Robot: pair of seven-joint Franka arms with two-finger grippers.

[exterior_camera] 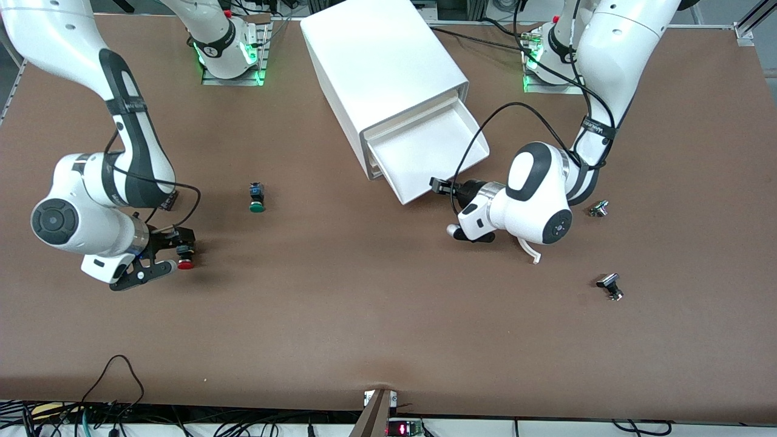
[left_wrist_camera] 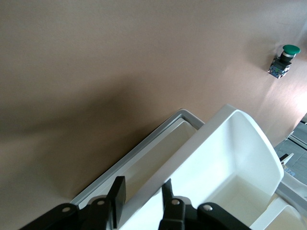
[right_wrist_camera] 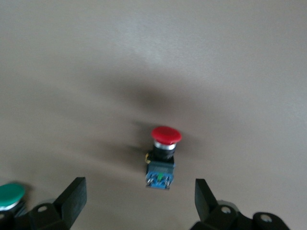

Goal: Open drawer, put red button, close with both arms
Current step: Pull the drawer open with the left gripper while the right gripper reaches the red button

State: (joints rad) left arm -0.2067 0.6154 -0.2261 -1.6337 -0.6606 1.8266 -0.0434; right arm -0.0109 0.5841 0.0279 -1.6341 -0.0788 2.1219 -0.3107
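The white cabinet [exterior_camera: 382, 73] lies on the table with one drawer [exterior_camera: 452, 121] pulled out toward the front camera. My left gripper [exterior_camera: 440, 185] is at the drawer's front edge. In the left wrist view my left gripper [left_wrist_camera: 141, 191] is closed, with the front wall of the drawer [left_wrist_camera: 225, 158] between its fingers [left_wrist_camera: 116, 194]. The red button [exterior_camera: 185, 263] lies on the table toward the right arm's end. My right gripper [exterior_camera: 176, 252] is well above it. In the right wrist view my right gripper [right_wrist_camera: 139, 196] is open wide, and the red button [right_wrist_camera: 163, 153] lies ahead of the fingertips [right_wrist_camera: 73, 194].
A green button [exterior_camera: 257, 199] lies between the red button and the cabinet; it also shows in the left wrist view [left_wrist_camera: 285, 60] and the right wrist view [right_wrist_camera: 9, 196]. Two small metal parts [exterior_camera: 599, 209] [exterior_camera: 610, 285] lie toward the left arm's end.
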